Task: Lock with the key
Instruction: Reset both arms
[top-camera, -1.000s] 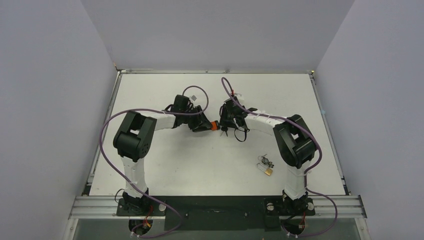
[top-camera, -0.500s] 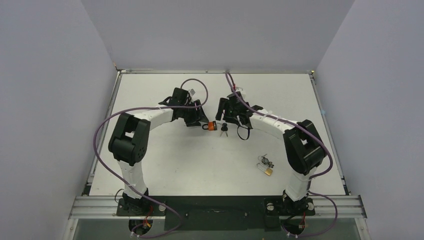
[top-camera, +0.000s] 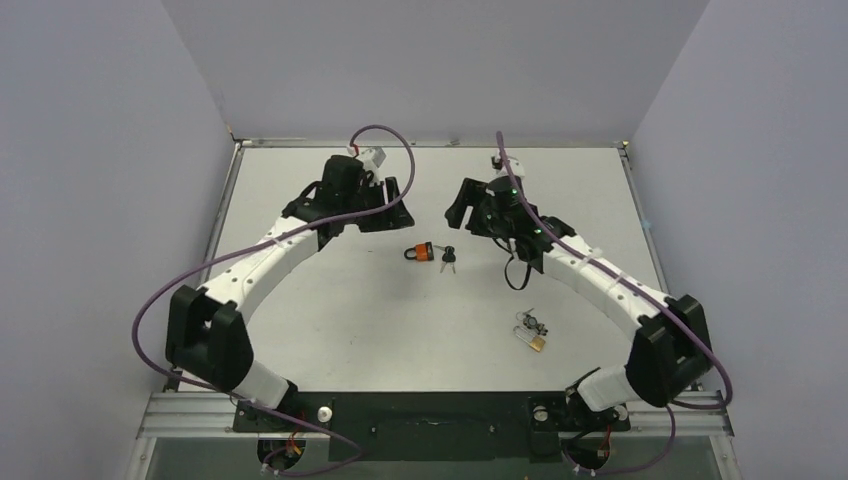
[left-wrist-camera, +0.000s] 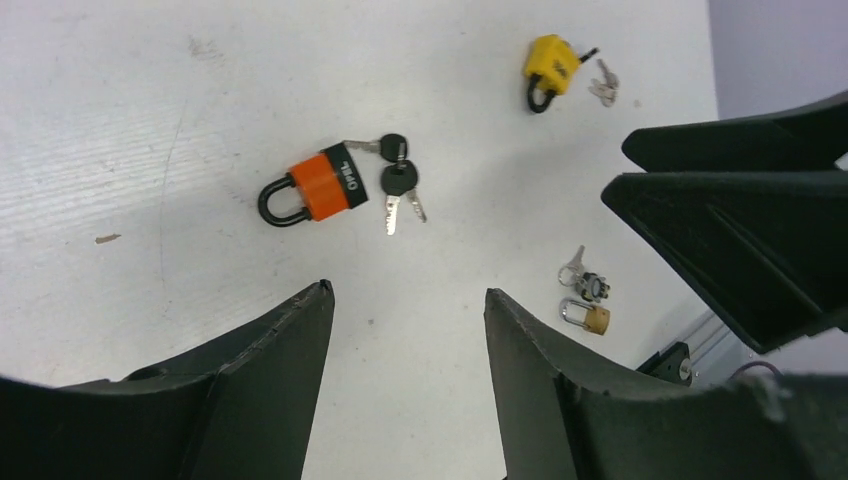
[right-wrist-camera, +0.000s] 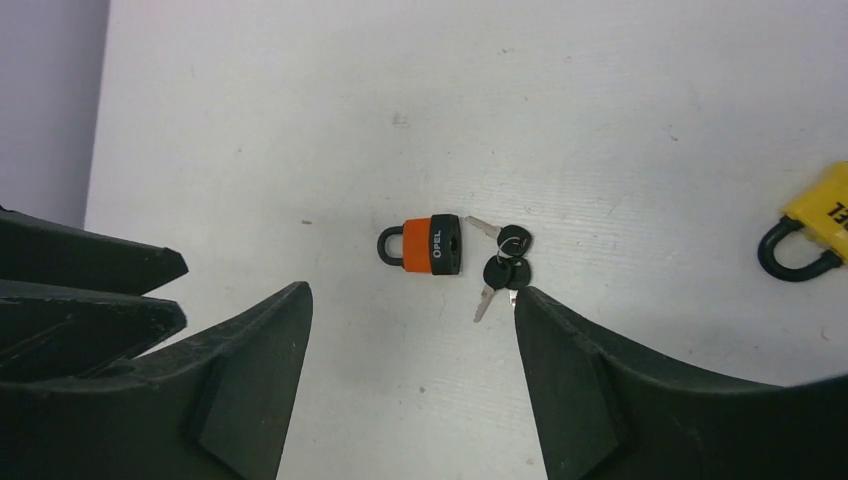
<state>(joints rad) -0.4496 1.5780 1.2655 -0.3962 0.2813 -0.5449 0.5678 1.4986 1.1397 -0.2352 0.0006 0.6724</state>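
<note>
padlock (top-camera: 422, 251) lying flat mid-tabletop (top-camera: 330, 330), long axis running left-right | shackle pointing toward left arm (top-camera: 270, 255), keys (top-camera: 447, 258) trailing toward right arm (top-camera: 600, 280) | left jaws and right jaws hanging apart, empty, just beyond it, flanking, about equally near | right jaws sitting key-side

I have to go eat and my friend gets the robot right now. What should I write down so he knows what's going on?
Left gripper: open, holding nothing, up above the table.
Right gripper: open, holding nothing, also up.
Orange padlock: flat on the table between the two grippers, shackle looks pushed in.
Keys: right at the padlock's base. None sits in the keyhole.
Also on the table: a yellow padlock and a small brass padlock.
Done: shackle looks shut.
Left: check that it is really locked.
</note>
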